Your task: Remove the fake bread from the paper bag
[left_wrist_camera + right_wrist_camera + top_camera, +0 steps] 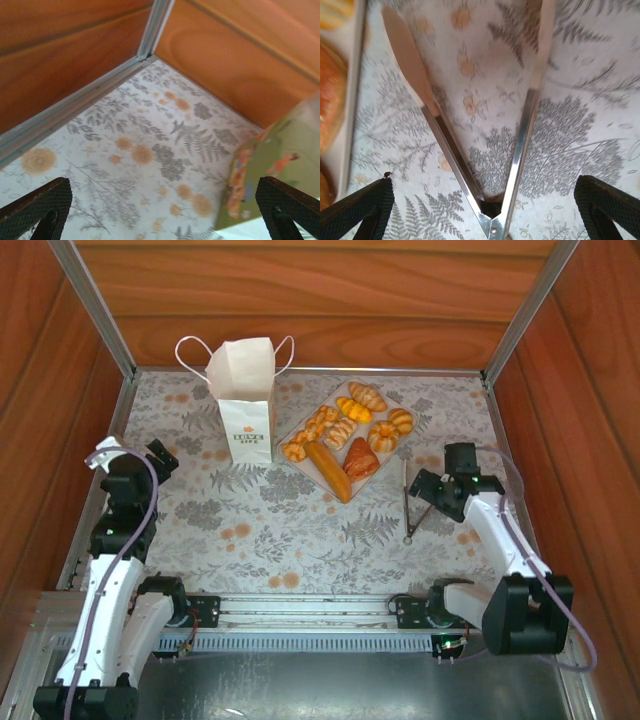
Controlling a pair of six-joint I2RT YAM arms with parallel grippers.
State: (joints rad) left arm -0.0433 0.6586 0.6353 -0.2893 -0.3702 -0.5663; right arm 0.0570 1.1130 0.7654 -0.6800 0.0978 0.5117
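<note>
The paper bag [245, 400] stands upright at the back of the table, left of centre, with its white cord handles up; its green printed side [280, 170] shows at the right of the left wrist view. Several pieces of fake bread [342, 432] lie on a flat tray [330, 398] to the right of the bag; one orange piece [330, 95] shows at the left edge of the right wrist view. My left gripper [158, 455] [162, 215] is open over bare tablecloth, left of the bag. My right gripper [428, 490] [485, 215] is open, its fingers apart from the tongs below.
Metal tongs [408, 505] [520, 140] lie spread on the tablecloth right of the tray, the hinge toward me. Wooden walls with metal corner posts [155, 30] close the back and both sides. The tray's rim [352, 100] runs near the tongs' left arm.
</note>
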